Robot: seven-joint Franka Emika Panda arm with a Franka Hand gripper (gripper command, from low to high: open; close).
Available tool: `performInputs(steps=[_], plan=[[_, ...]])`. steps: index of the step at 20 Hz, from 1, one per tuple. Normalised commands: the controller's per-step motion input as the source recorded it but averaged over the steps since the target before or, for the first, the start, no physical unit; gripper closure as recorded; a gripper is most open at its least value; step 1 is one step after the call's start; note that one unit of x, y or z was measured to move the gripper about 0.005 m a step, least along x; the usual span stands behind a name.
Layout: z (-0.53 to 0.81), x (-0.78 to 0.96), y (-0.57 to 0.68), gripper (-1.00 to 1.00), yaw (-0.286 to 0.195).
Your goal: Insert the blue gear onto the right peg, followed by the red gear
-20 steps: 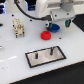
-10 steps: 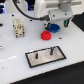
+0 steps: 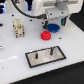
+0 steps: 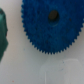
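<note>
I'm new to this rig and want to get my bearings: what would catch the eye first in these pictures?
The red gear stands out, bright against the white table near the middle of the exterior view. Just beyond it, the blue gear lies under the gripper and fills most of the wrist view, teeth and centre hole plain. Nearer the camera sits the black-framed grey plate with two dark upright pegs, both bare.

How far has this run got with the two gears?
Nothing is placed yet: both pegs on the plate stand bare, including the right peg. In hand: the gripper hangs over the blue gear, which lies on the table. Whether the jaws are open is unclear. The red gear waits untouched.
</note>
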Motion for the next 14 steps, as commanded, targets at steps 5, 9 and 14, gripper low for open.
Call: performInputs(steps=[5,9,14], plan=[[-0.25,-0.06,-0.02,1.00,0.000],[0.08,0.03,0.01,1.00,0.000],[0.40,0.18,0.00,1.00,0.000]])
